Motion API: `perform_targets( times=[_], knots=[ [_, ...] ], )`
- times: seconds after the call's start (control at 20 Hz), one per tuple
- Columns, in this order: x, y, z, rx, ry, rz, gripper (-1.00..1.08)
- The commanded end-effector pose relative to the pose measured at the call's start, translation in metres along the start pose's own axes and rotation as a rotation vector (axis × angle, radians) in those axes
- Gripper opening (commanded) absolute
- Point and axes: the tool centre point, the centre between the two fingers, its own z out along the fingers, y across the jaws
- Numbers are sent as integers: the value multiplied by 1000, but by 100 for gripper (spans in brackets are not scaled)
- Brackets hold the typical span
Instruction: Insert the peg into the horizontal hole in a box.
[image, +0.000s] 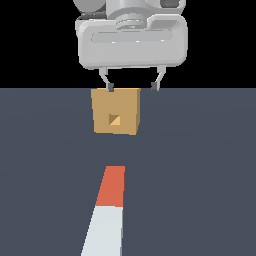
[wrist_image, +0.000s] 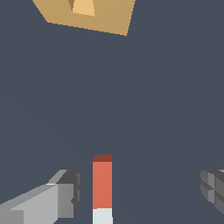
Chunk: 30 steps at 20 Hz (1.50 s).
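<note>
orange-red end of peg (image: 106, 210) points toward box (image: 116, 111), not aligned with hole (image: 114, 119); jaws (image: 131, 86) spread wide, empty.

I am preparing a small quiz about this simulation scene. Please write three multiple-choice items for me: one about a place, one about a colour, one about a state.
1. Where does the peg lie?
A. On the floor, in front of the box's holed face
B. On top of the box
C. Inside the hole

2. What colour is the peg's end nearest the box?
A. Blue
B. Orange-red
C. Green

3. How does the gripper stand?
A. Shut on the peg
B. Shut on the box
C. Open, holding nothing

Answers:
1 A: in the exterior view the peg rests on the dark floor, apart from the box, with the hole empty.
2 B: the end toward the box is orange-red, the rest pale.
3 C: in the wrist view the fingers stand wide apart, touching nothing.
</note>
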Motion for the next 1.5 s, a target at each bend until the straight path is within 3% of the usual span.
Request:
perform_targets(
  times=[0.0,0.45,1.1,1.45],
  knots=[
    [0,0,0,0,0,0,100],
    [-29,-7,19,4,0,-1,100],
    [-149,-31,96,23,0,-7,100],
    [-189,-38,122,29,1,-9,100]
  ],
)
